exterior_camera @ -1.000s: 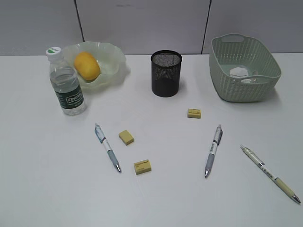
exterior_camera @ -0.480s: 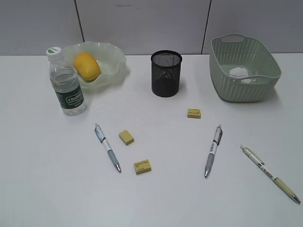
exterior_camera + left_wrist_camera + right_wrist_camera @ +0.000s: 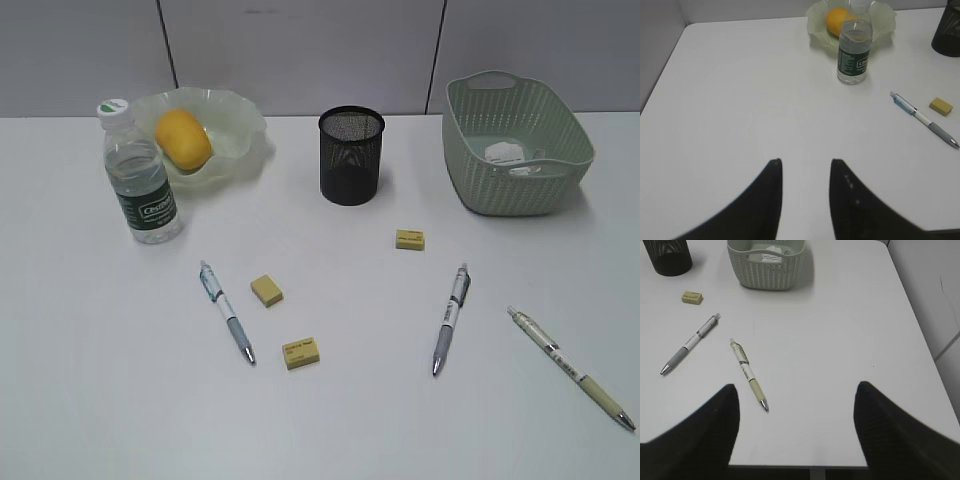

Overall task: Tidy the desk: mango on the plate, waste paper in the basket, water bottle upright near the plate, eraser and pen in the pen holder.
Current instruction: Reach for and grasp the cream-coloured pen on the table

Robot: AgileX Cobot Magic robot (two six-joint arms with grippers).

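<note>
The mango (image 3: 183, 140) lies in the ruffled plate (image 3: 240, 125) at the back left of the desk (image 3: 100, 380). The water bottle (image 3: 140, 180) stands upright just in front of it. Waste paper (image 3: 505, 153) sits inside the basket (image 3: 515, 145). The pen holder (image 3: 351, 155) stands mid-back. Three erasers (image 3: 266, 290) (image 3: 302, 352) (image 3: 410, 239) and three pens (image 3: 227, 312) (image 3: 450, 318) (image 3: 570, 368) lie loose on the desk. My left gripper (image 3: 805, 162) is open over bare desk, far from the bottle (image 3: 854, 55). My right gripper (image 3: 796, 387) is wide open near the front edge, beside a pen (image 3: 748, 374).
The desk's front edge shows under the right gripper, and its right edge runs close by. A grey wall closes off the back. Neither arm shows in the exterior view.
</note>
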